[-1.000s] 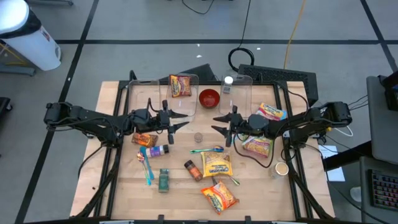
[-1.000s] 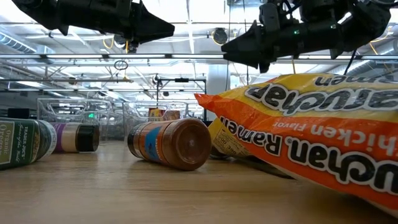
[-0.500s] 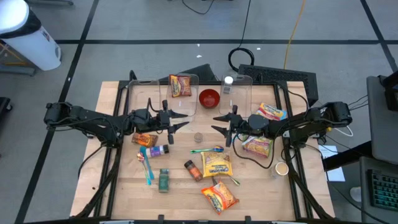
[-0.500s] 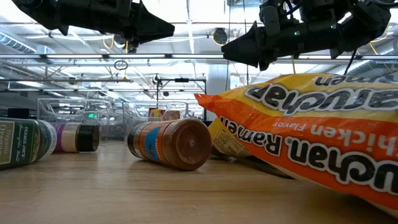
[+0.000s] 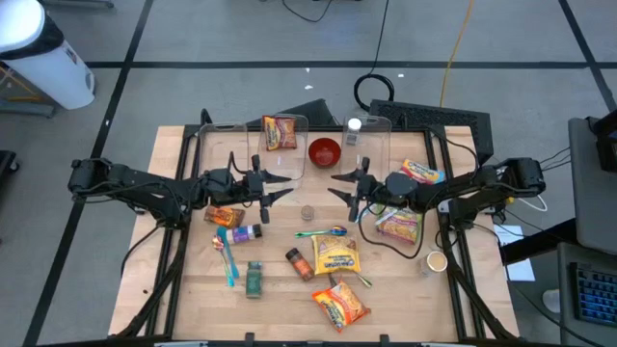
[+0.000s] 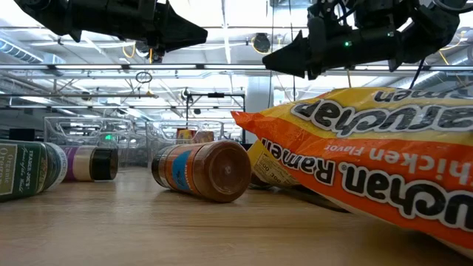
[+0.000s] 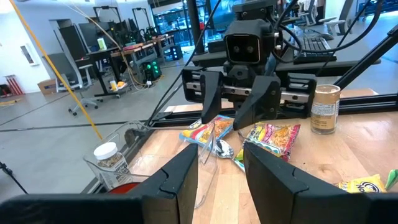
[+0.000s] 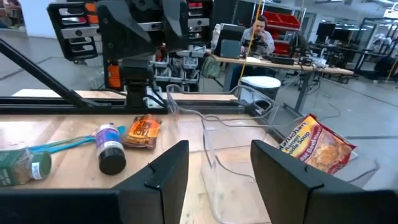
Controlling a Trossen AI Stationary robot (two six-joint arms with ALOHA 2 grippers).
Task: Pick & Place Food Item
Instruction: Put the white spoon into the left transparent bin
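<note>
Food items lie over the wooden table: a yellow ramen packet (image 5: 335, 255), an orange ramen packet (image 5: 340, 304) at the near edge, two more packets (image 5: 397, 225) (image 5: 419, 173) on the right, and a brown spice jar (image 5: 299, 262) on its side. A soup packet (image 5: 280, 132) is in the middle clear bin (image 5: 253, 145). My left gripper (image 5: 280, 188) and my right gripper (image 5: 339, 190) hover open and empty above the table's middle, fingers pointing at each other. Both also show in the low view, left (image 6: 199, 33) and right (image 6: 272, 60).
A red bowl (image 5: 324, 151) sits between the middle bin and the right clear bin (image 5: 366, 140), which holds a white-lidded jar (image 5: 354, 125). A purple-labelled jar (image 5: 244, 233), a green jar (image 5: 254, 280), an orange packet (image 5: 224, 216), a blue utensil (image 5: 228, 255) and a spoon (image 5: 323, 232) lie around.
My right gripper has shifted a little toward the table's far edge, still open and empty. Nothing on the table has moved.
</note>
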